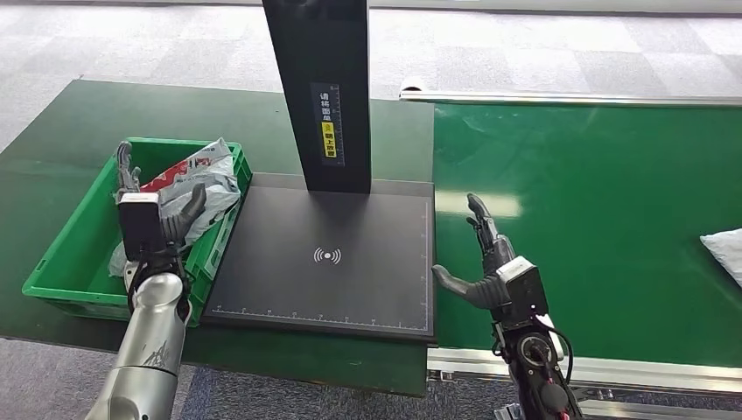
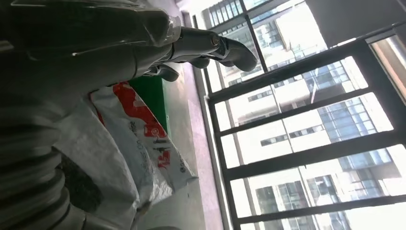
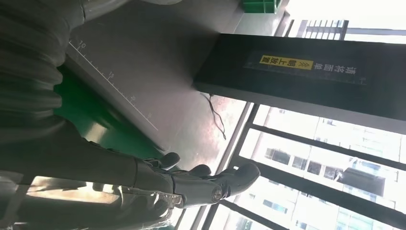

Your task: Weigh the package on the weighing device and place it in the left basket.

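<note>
The left hand (image 1: 150, 213) is over the green basket (image 1: 66, 262) with its fingers spread and nothing in them. The package (image 1: 203, 179) lies in the basket, just under and beside that hand. The right hand (image 1: 486, 262) is open too, held up over the green belt (image 1: 612, 210), with the black scale (image 1: 324, 262) just to its left.

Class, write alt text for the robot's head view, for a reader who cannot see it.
A grey and red package lies in a green basket at the left, with the robot's left hand over it. A black weighing device with an upright post sits bare at centre. The right hand hovers open over the green conveyor belt.
</note>
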Available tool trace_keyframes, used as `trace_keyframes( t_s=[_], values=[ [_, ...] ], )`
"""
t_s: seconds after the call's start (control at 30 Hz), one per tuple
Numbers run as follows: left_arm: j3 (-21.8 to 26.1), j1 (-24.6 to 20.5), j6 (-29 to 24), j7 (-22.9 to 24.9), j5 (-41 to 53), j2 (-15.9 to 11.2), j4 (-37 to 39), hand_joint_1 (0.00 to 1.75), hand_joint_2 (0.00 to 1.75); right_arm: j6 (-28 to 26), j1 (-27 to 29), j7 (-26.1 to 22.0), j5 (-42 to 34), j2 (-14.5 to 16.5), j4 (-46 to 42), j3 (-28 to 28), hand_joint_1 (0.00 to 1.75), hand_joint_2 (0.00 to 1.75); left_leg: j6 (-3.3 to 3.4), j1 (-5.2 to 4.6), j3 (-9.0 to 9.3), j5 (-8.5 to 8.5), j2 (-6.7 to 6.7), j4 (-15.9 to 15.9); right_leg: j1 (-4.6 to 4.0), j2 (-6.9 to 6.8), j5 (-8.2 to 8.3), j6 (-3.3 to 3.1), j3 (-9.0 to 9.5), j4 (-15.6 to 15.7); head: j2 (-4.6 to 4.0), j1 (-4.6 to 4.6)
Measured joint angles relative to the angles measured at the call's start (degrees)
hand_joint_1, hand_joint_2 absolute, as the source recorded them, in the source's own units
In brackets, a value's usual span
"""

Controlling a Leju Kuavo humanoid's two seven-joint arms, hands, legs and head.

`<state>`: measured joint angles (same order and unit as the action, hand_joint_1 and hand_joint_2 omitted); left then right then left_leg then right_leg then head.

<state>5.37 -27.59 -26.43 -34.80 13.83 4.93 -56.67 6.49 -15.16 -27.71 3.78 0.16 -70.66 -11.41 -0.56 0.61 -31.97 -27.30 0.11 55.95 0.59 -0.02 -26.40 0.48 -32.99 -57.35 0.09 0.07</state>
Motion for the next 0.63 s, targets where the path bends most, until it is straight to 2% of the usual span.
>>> trace_keyframes(
  t_s=[0.07, 0.2, 0.3, 0.43, 0.63],
  values=[
    [-1.9, 1.1, 6.1, 0.9, -2.7, 0.1, -1.6, 0.00, 1.75, 0.0, -0.6, 0.1, -0.2, -0.1, 0.7, 0.0, 0.00, 1.75, 0.00, 0.00, 0.01, 0.00, 0.03, 0.0, 0.00, 0.01, 0.00, 0.00, 0.00, 0.0, 0.00, 0.00],
    [-7.7, 3.7, 23.7, 3.6, -8.1, 0.2, -4.0, 0.00, 1.75, -0.8, -2.1, 1.7, -2.2, -0.2, 3.0, 0.4, 0.00, 1.75, 0.00, -0.02, 0.00, 0.01, -0.03, 0.0, 0.02, -0.09, 0.00, 0.01, 0.02, 0.0, 0.00, 0.02],
    [-11.2, 4.6, 31.2, 5.6, -12.1, 0.7, -4.1, 0.00, 1.75, -0.5, -2.5, 3.0, -4.8, -0.1, 4.5, 0.9, 0.00, 1.75, 0.01, -0.04, -0.01, 0.00, -0.02, 0.0, 0.05, -0.09, 0.00, 0.01, 0.02, 0.0, 0.00, 0.00],
    [-15.1, 4.5, 37.1, 7.3, -17.4, 1.3, -2.2, 0.00, 1.75, 0.1, -2.8, 3.2, -7.1, -0.2, 6.0, 1.3, 0.00, 1.75, 0.01, -0.04, -0.01, 0.00, -0.03, 0.0, 0.06, -0.09, 0.00, 0.01, -0.01, 0.0, 0.00, -0.01],
    [-18.7, 3.4, 37.8, 7.0, -18.7, 1.9, 1.4, 0.00, 1.75, 0.1, -2.8, 2.8, -8.2, -0.5, 7.2, 1.5, 0.00, 1.75, 0.01, -0.03, -0.01, 0.00, -0.02, 0.0, 0.05, -0.08, 0.00, 0.01, -0.03, 0.0, 0.00, 0.00]
  ],
)
